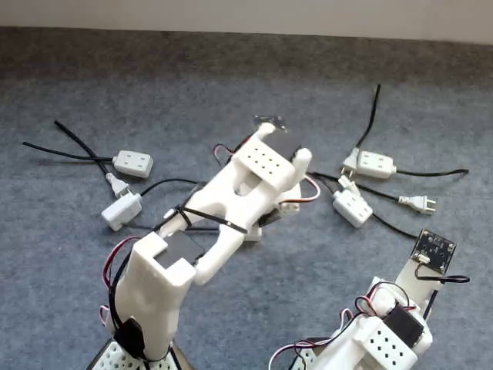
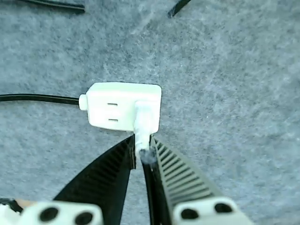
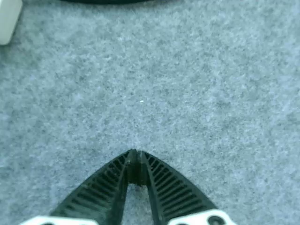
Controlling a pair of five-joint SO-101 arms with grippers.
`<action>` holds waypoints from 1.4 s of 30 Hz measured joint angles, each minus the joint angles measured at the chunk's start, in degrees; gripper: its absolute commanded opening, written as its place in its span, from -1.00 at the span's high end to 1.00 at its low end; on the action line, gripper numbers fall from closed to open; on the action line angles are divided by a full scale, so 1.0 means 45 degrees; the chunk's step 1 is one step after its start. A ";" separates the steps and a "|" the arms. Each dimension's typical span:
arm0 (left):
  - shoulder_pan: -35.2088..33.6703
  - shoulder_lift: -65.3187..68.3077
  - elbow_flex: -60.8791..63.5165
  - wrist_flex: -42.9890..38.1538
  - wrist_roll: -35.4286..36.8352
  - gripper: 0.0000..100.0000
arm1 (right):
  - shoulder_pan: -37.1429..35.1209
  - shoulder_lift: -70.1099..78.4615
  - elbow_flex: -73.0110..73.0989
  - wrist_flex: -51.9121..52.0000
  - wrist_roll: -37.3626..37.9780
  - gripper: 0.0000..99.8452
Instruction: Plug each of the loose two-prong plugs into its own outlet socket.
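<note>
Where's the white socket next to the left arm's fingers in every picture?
High view: socket likely the white bit under the left arm, mid-picture.
Left wrist view: socket in the middle, beyond the fingers shut on its plug.
Right wrist view: I can't match it.
Shared landmark: grey carpet.

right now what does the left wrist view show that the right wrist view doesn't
In the left wrist view: the left end effector is closed on a white plug, which sits at one end of a white outlet block beside a free pair of slots. The block's black cord runs off from its other end. In the right wrist view instead: the right end effector is closed on nothing above bare mat, with a white corner of some object at the frame edge. Shared: the grey mat and black ribbed fingers pressed together.
</note>
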 measured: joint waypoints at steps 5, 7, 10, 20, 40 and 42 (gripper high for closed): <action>-0.0703 0.0000 0.0020 0.0293 -0.3028 0.97 | 0.0000 0.0000 0.0000 0.0000 0.0000 0.99; -0.0821 0.0000 0.0020 0.0449 -0.4552 0.89 | 0.0000 0.0000 0.0000 0.0000 0.0000 0.99; -0.0938 0.0020 0.0098 0.0703 -0.6720 0.70 | 0.0000 0.0000 0.0000 0.0000 0.0000 0.99; -0.1465 0.0274 0.0039 0.0781 -1.1350 0.49 | 0.0000 0.0000 0.0000 -0.0020 0.0000 0.99; -0.3321 -0.2872 -0.1387 0.0703 -2.5084 0.49 | 0.0000 0.0000 0.0000 -0.0020 0.0000 0.99; -0.3419 -0.2872 -0.0918 0.0703 -2.6647 0.49 | 0.0000 0.0000 0.0000 -0.0020 0.0000 0.99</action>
